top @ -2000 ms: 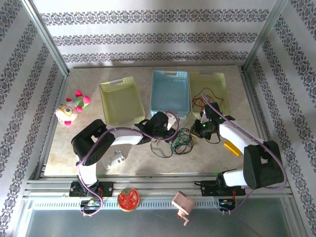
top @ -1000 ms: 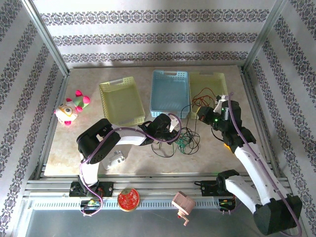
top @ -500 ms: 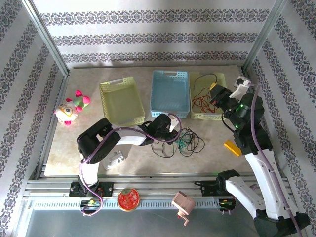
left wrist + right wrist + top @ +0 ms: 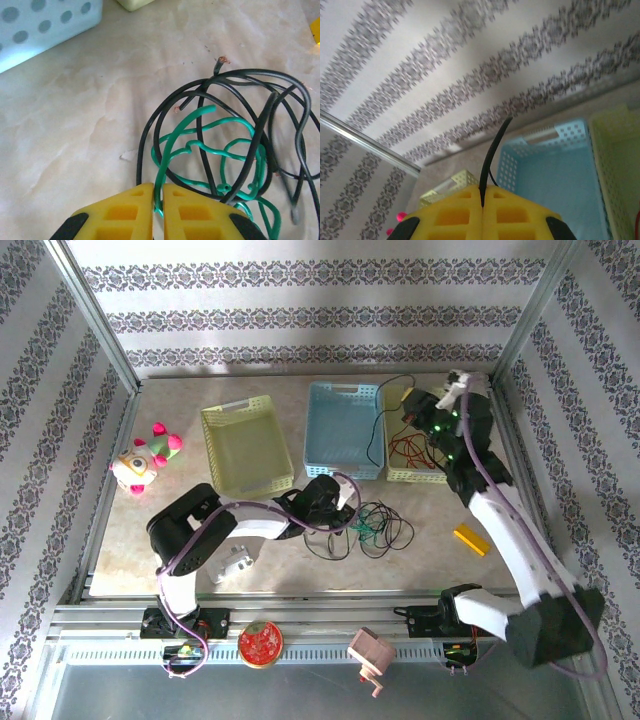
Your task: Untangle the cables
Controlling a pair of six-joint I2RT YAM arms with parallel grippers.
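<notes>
Only one hand is at the knot. The left hand (image 4: 158,189), low on the surface (image 4: 75,125), is pinched on the green cable (image 4: 200,147) at the tangle's near edge, anchoring it. Rightward, a black cable (image 4: 382,426) hangs free over the blue basket (image 4: 345,430) from the raised right hand (image 4: 412,408), clamped on its end. The red cable (image 4: 408,448) lies in the far-right basket (image 4: 430,400). This looks like the putting-away step. The next move probably calls for putting the black strand in the blue basket.
</notes>
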